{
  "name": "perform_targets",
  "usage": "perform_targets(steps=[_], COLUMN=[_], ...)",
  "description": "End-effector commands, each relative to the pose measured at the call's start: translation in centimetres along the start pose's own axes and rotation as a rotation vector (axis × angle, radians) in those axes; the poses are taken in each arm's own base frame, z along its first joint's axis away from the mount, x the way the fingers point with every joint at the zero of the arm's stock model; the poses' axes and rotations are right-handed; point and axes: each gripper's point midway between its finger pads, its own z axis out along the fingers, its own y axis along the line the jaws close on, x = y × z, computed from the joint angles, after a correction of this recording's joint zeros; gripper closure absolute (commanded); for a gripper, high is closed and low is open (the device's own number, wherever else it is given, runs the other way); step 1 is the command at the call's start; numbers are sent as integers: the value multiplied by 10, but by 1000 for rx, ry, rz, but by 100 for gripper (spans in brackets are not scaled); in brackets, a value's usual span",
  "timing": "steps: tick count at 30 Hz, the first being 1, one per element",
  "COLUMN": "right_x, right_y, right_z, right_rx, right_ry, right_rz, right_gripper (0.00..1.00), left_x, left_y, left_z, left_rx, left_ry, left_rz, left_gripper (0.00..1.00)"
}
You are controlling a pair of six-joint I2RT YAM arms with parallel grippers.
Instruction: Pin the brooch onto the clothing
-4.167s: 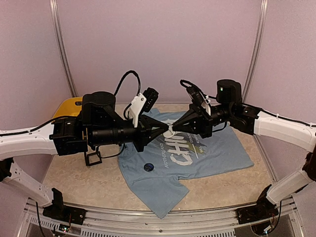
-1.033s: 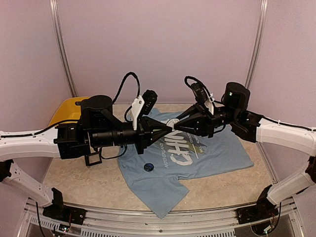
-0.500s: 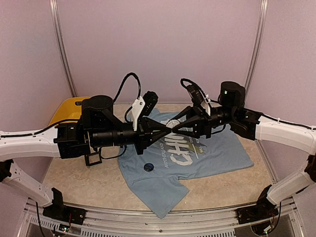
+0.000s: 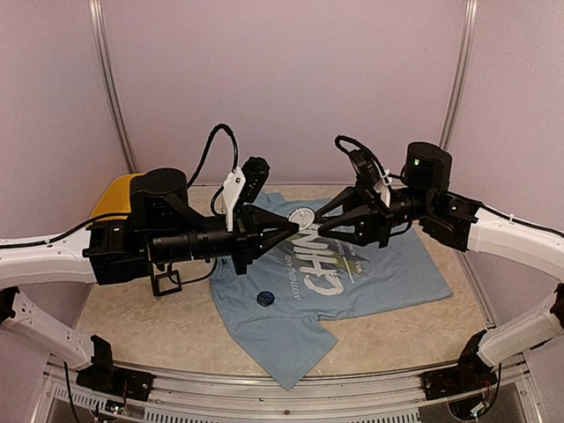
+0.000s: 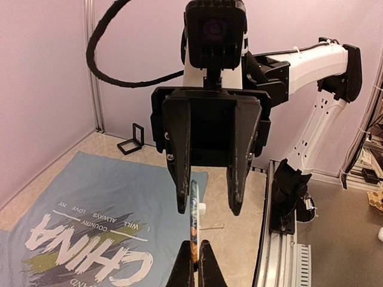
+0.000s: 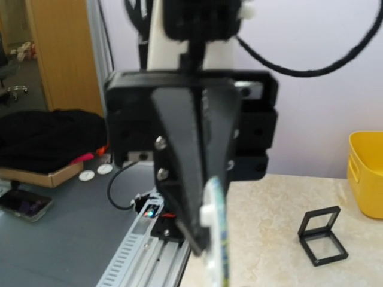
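Brooch (image 4: 302,217): a thin disc, pinched at its left rim by the clenched left gripper (image 4: 295,227), raised above the middle of the table (image 4: 141,326). In the left wrist view it shows edge-on, the edge standing upright in that view, with a short white stub (image 5: 201,208) poking from one face. From overhead its pale face reads as an oval. The disc's plane lies along the left gripper's axis, running left to right, with its free rim towards the right arm. The right gripper (image 4: 324,220) faces it head-on from the right with its fingers (image 5: 181,161) spread and nothing between them. Its tips are just beside the brooch's free rim; contact cannot be told. The clothing (image 4: 388,278) lies flat under both grippers, its "CHINA" lettering sideways as seen from overhead. One corner reaches towards the near rail, and the right edge sits close to the right wall. A small dark disc (image 4: 264,299) rests on the shirt's left part. A yellow bin (image 4: 115,196) stands in the far left corner, and a black frame (image 4: 166,283) stands on the table just left of the shirt. Bare tabletop shows at near left and near right.
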Motion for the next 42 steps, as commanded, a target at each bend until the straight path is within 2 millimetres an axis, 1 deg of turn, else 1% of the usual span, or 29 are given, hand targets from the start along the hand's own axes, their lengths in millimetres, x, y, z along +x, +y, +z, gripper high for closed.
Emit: perform_targets(steps=[1,6,8,14,17,25,27,29,32,34,36,37,38,39,40,41,42], right_x=[-11,-19,-19,-14,-8,3,4,4,3,5,15,24,34,42,52,61,71], right_y=[-11,-12,-12,-16,-19,-19,-18,-17,-12,-17,-34,-46,-57,-68,-78,-84,-93], right_z=[0,-1,-1,0,1,4,5,5,6,5,3,0,-4,-9,-16,-19,-25], right_rx=[50,66,68,82,85,55,49,38,8,33,111,157,197,232,271,301,346], right_ry=[-40,-63,-64,-49,-36,-6,-4,-4,-5,-3,22,43,57,64,70,71,74], right_rz=[22,20,19,32,46,82,83,85,79,82,115,155,198,236,276,305,329], right_gripper=[75,84,85,85,87,88,93,100,100,100,100,100,100,100,100,100,100], left_x=[-1,2,2,2,2,1,1,2,3,5,12,17,24,30,40,50,63], left_y=[-1,-1,-1,-2,-2,-1,-1,0,1,10,37,52,65,78,91,97,108], left_z=[0,2,3,5,6,6,6,7,8,9,7,4,2,-2,-6,-10,-15], left_rx=[2,5,4,12,12,3,4,1,-5,-56,-191,-246,-292,-325,-361,-381,-416], left_ry=[-4,5,5,3,4,2,3,4,7,12,20,27,36,41,45,53,60], left_rz=[5,3,3,5,6,8,8,6,-3,-20,-70,-112,-153,-201,-257,-282,-326], left_gripper=[100,100,100,100,100,100,100,100,100,100,56,41,31,26,24,22,20])
